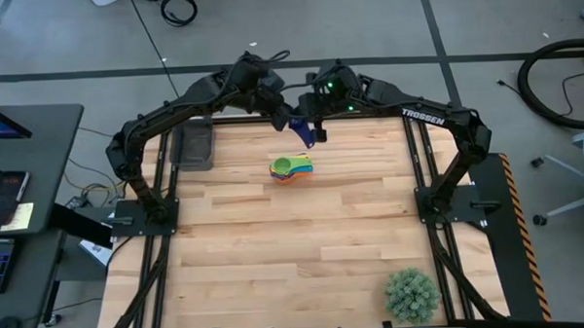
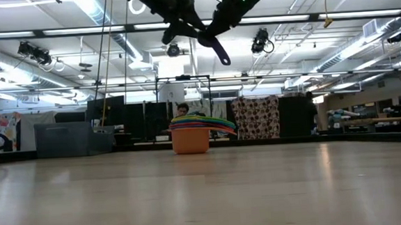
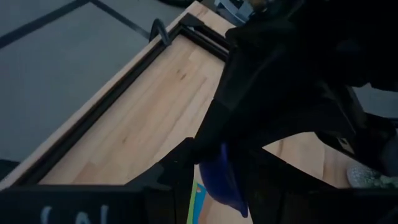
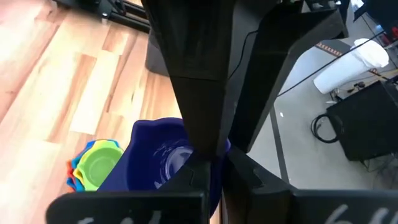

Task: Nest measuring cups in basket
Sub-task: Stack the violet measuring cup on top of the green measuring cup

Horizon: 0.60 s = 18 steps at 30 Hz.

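A dark blue measuring cup (image 1: 301,131) hangs high over the table's far middle, where my left gripper (image 1: 288,115) and my right gripper (image 1: 316,113) meet, the right shut on it, the left still part open. Its handle (image 2: 219,50) slants down, free. Below and nearer, a nested stack of cups (image 1: 290,168), green on top, stands on the bare table on the base of its orange bottom cup (image 2: 190,141). The basket (image 1: 194,146) lies at the far left, apart from everything. My left gripper has the dark blue cup's bowl (image 3: 225,183) between its two fingers, coming from the table's left and slanting down. My right arm hides the place of contact. The cup is lifted clear of the table. My right gripper pinches the cup at the side of its bowl (image 4: 214,163), the fingers slanting down from the table's right. Whether it has the rim or the handle's root cannot be told. The open bowl (image 4: 158,162) faces the wrist camera.
A spiky green plant ball (image 1: 411,294) sits near the front right corner. Black frame rails (image 1: 424,169) run along the table's sides and far edge. Bare wood spreads across the middle and near half.
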### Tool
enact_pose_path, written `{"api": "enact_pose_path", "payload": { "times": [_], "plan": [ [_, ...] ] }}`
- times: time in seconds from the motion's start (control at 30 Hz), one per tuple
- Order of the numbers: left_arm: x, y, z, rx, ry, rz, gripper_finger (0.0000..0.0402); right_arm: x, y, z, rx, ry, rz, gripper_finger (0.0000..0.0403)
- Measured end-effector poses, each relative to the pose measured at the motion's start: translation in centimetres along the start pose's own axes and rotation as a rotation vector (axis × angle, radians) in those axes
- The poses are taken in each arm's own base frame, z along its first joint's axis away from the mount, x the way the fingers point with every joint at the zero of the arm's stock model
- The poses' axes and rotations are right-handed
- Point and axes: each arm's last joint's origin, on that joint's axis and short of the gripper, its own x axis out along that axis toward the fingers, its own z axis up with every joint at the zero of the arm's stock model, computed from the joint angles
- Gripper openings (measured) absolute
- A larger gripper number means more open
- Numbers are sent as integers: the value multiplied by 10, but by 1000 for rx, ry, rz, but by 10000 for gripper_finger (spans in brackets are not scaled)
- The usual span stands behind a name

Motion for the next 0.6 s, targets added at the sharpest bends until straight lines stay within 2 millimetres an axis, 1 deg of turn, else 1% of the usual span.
{"api": "enact_pose_path", "payload": {
  "times": [0.27, 0.6],
  "plan": [
    [1, 0, -8, -41, 73, 9, 126, 0, -2, 0, -1, 13, -37, 21],
    [3, -2, -8, -24, 61, 33, 126, -1, -2, 0, -3, 3, -24, 21]
  ]
}}
